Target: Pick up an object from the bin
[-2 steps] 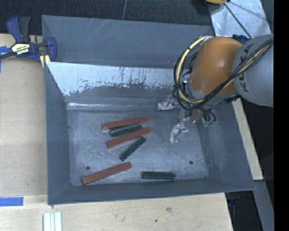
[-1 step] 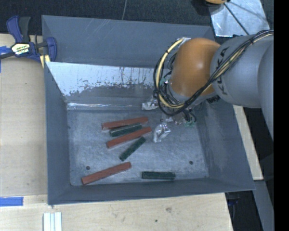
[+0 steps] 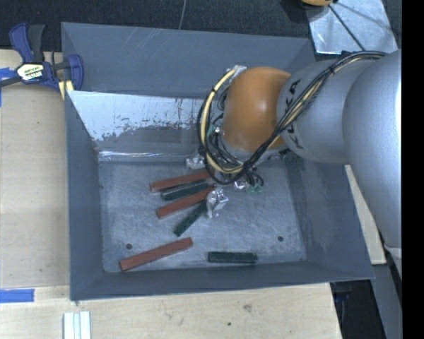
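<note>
Scuffed grey bin (image 3: 127,210), loose brown sticks (image 3: 155,253)

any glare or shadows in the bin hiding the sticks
Camera view: glare whitens the bin's back wall; the floor is evenly lit, the lone brown stick and dark green stick plain; the gripper's fingers and cables partly hide the clustered sticks' right ends.

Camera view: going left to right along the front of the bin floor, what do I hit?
red-brown stick → dark green stick. The heap of crossed sticks at mid-floor overlaps both, so it is left out.
</note>
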You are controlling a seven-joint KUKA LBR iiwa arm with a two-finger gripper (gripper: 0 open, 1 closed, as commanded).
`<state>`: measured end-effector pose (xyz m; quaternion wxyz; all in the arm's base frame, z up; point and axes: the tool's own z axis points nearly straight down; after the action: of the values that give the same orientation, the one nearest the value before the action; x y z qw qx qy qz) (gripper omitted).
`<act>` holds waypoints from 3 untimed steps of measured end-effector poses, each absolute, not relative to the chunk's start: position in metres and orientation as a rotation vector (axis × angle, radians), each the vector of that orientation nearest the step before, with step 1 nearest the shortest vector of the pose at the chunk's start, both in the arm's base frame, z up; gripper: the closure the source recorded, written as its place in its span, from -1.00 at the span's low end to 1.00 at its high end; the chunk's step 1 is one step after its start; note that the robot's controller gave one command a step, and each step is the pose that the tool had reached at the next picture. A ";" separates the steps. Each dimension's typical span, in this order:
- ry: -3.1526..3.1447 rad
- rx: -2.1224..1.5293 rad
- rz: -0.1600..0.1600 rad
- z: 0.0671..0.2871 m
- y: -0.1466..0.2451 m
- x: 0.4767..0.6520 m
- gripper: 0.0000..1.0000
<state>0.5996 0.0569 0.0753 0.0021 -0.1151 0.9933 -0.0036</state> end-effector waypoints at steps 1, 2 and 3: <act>3.081 -0.506 -0.013 0.079 0.075 0.609 1.00; 3.081 -0.507 -0.013 0.079 0.076 0.609 1.00; 3.082 -0.506 -0.011 0.081 0.076 0.609 1.00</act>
<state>0.6088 0.0755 0.0810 0.0091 -0.1621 0.9867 -0.0036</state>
